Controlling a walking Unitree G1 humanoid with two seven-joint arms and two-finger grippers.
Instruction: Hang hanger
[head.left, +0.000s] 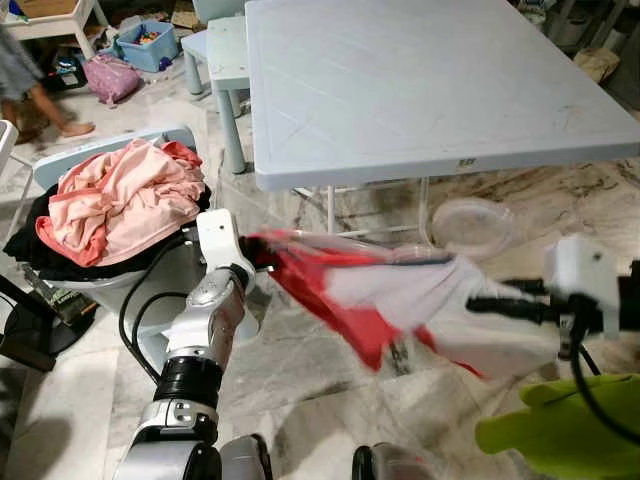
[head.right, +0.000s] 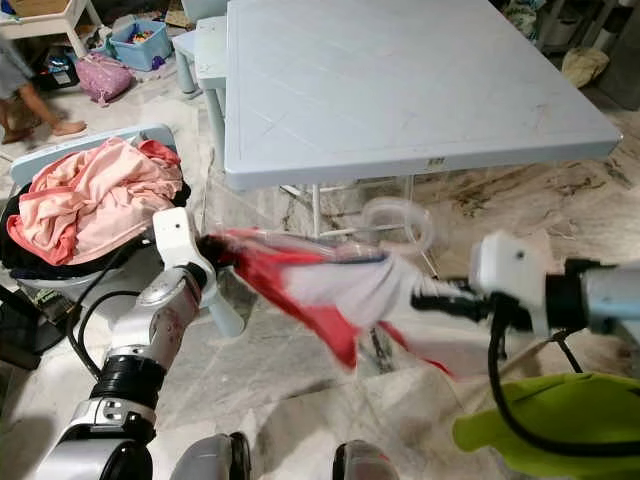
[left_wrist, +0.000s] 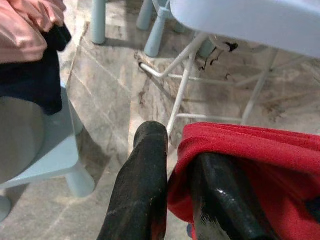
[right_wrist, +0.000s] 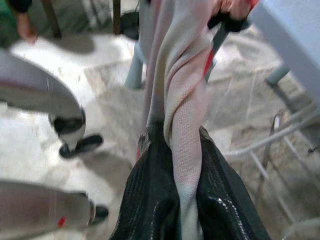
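Hanger (head.left: 395, 252) with red-white garment (head.left: 400, 300) stretches between left end effector (head.left: 258, 252) and right end effector (head.left: 478, 303), both pinching the cloth.

One red-and-white garment (head.left: 400, 300), one end pinched between the left gripper (left_wrist: 175, 165) fingers, the other between the right gripper (right_wrist: 182, 165) fingers. One pale blue table (head.left: 420, 90); one heap of pink laundry (head.left: 120, 200). One clear hanger (head.right: 400, 220); one lime-green cloth (head.left: 560, 430).

Even daylight; soft shadows under the table (head.left: 420, 90). Motion blur smears the cloth (head.left: 400, 300); the right wrist view is blurred.
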